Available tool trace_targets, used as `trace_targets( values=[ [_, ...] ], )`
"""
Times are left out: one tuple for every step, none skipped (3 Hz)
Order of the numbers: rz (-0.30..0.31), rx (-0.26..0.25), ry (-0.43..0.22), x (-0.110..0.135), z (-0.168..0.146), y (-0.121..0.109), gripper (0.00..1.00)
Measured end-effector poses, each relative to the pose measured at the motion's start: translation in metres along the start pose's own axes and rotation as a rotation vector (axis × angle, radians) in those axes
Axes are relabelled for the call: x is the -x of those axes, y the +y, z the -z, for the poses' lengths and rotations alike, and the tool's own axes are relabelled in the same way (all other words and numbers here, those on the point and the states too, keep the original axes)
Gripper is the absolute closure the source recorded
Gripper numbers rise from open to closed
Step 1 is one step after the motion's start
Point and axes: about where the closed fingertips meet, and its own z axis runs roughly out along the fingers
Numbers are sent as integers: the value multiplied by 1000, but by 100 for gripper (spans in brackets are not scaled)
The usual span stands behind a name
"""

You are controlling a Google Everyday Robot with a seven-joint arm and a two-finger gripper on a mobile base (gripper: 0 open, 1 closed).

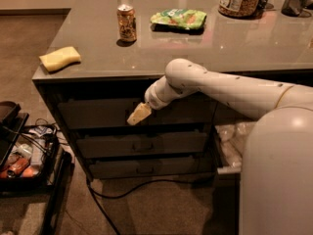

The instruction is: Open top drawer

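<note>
The gripper (139, 114) is hanging at the middle of the top drawer (93, 112), which is sitting shut under the counter's (146, 53) front edge. I cannot tell if it is spread or pinching. With a weak hold or none, it may be slipping off when pulling.

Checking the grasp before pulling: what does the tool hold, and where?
Cannot tell: the tool is at the middle of the top drawer front, covering whatever it might grip.
</note>
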Motion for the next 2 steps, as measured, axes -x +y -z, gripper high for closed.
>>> trace_targets(
  values=[
    [-49,28,3,-12,3,11,0],
    [-49,28,3,-12,3,11,0]
  ],
)
